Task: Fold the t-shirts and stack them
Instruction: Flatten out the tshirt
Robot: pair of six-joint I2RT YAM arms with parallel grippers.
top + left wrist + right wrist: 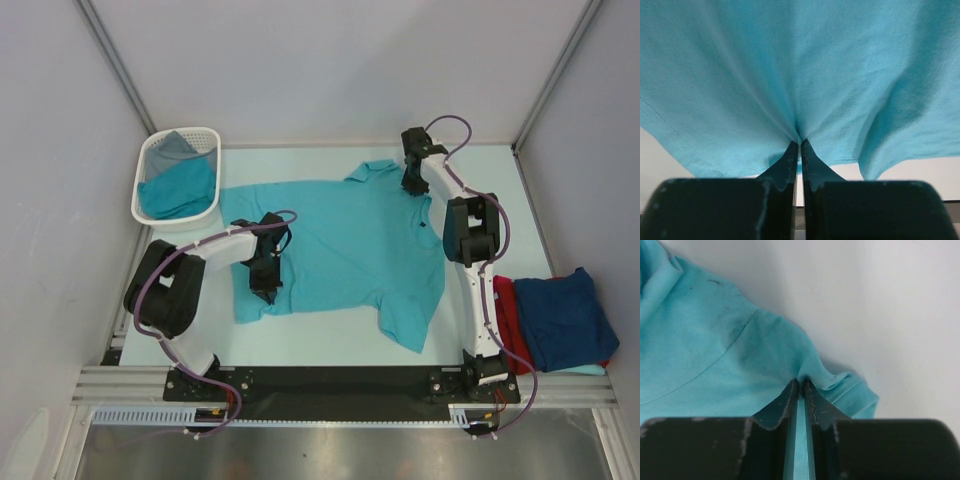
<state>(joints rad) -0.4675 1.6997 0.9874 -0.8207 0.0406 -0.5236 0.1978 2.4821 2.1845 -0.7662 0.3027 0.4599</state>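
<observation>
A teal t-shirt (pixel 350 250) lies spread on the table, collar towards the right. My left gripper (pixel 266 288) is shut on a pinch of its cloth near the hem at the left; in the left wrist view the cloth (pixel 800 70) rises in a tent from the closed fingertips (pixel 790 160). My right gripper (pixel 412 186) is closing on the sleeve at the far right; the right wrist view shows the sleeve edge (pixel 840 385) bunched at the fingertips (pixel 815 405). A navy shirt (pixel 565 315) lies folded on a red one (pixel 507 310) at the right.
A white slotted basket (pixel 195 136) at the far left holds teal (pixel 180 190) and grey (pixel 178 145) shirts. Walls and frame posts close in on the left, back and right. A metal rail (pixel 320 385) runs along the near edge.
</observation>
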